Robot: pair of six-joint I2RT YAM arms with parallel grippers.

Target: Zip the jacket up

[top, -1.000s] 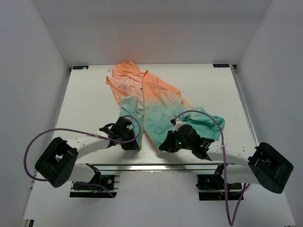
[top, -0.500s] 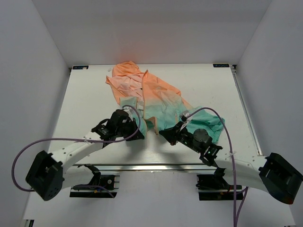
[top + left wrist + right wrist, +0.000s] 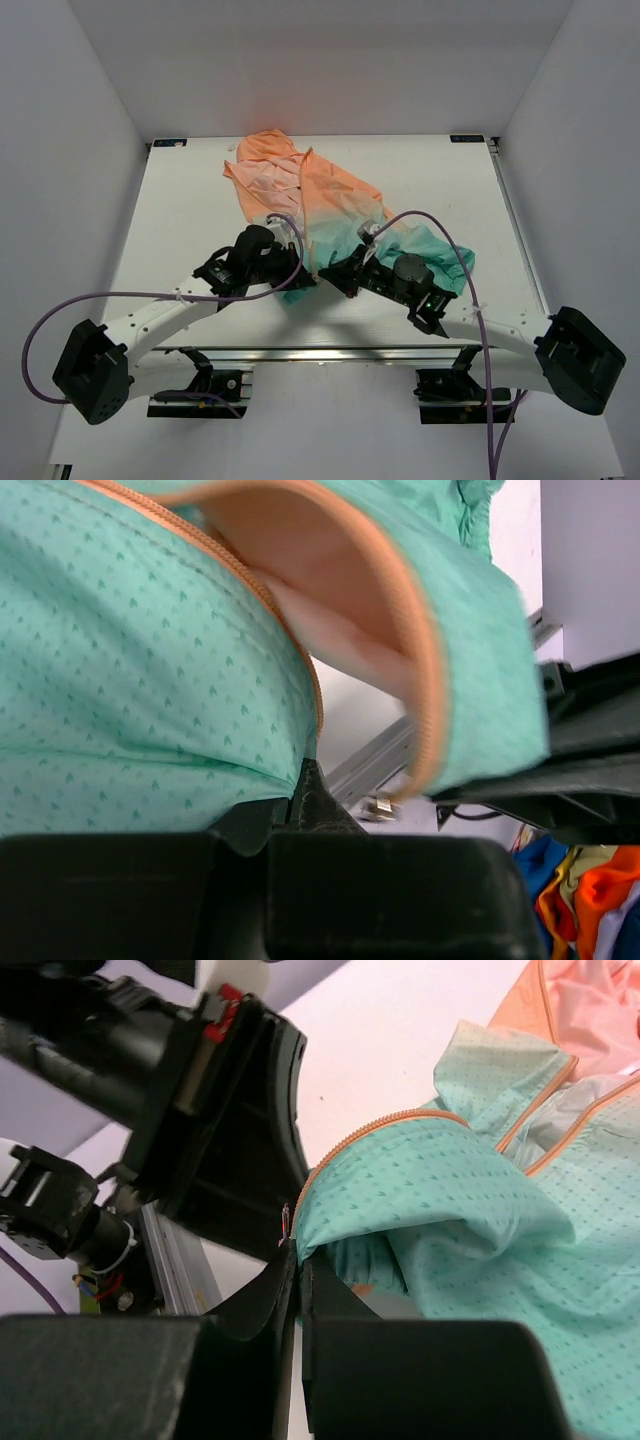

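The jacket (image 3: 330, 200) lies on the white table (image 3: 180, 200), peach-orange hood at the back, teal hem toward me. My left gripper (image 3: 300, 278) is shut on the teal hem beside the orange zipper tape; in the left wrist view its jaws (image 3: 303, 780) pinch the fabric (image 3: 130, 680). The other zipper edge (image 3: 425, 680) curves past, ending in a small metal piece (image 3: 378, 805). My right gripper (image 3: 343, 280) is shut on the opposite hem corner; in the right wrist view (image 3: 298, 1252) it nips the teal edge (image 3: 480, 1220) right at the zipper's end. The two grippers are almost touching.
The left gripper's black body (image 3: 220, 1130) fills the upper left of the right wrist view, very close. A metal rail (image 3: 330, 353) runs along the table's near edge. Grey walls (image 3: 60, 200) enclose the table on three sides. Purple cables (image 3: 440, 225) loop over both arms.
My left gripper has shut on the hem. Both grippers have moved away from the near edge and toward each other, drawing the two hem corners together and bunching the teal fabric.
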